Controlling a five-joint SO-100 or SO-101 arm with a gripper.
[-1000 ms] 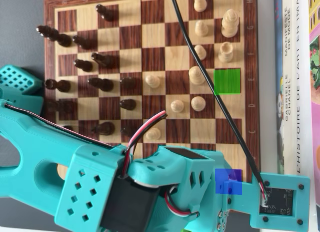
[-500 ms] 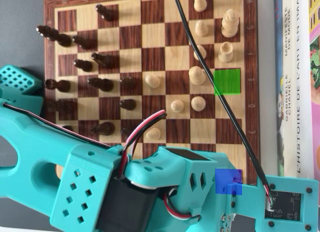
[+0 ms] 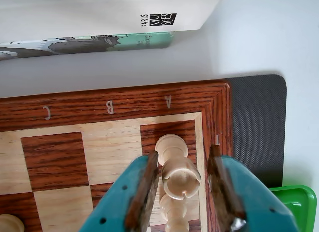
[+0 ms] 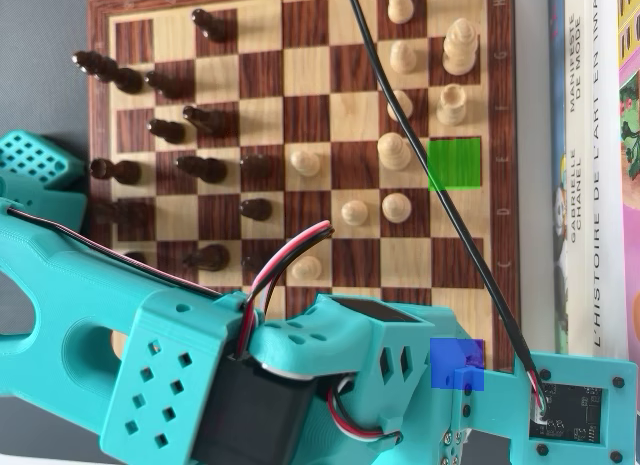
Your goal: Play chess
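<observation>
In the wrist view my gripper (image 3: pixel 183 154) stands open around a light rook (image 3: pixel 182 178) on the corner square by the letter A of the chessboard (image 3: pixel 114 100). The left pad sits close to the rook; a small gap shows on the right. Another light piece (image 3: pixel 172 214) stands just below the rook in the frame. In the overhead view the turquoise arm (image 4: pixel 300 375) covers the board's bottom rows and hides the jaws. Dark pieces (image 4: pixel 200 168) fill the left half and light pieces (image 4: pixel 395 150) the right. A green patch (image 4: pixel 455 165) and a blue patch (image 4: pixel 457 365) mark two squares.
Books (image 4: pixel 590 165) lie along the board's right side in the overhead view. A black cable (image 4: pixel 430 155) crosses over the light pieces. In the wrist view a dark mat (image 3: pixel 259 122) lies beyond the board's corner, beside a green tray edge (image 3: pixel 294 202).
The arm's wrist end has shifted slightly toward the bottom right of the overhead view. No chess piece has moved.
</observation>
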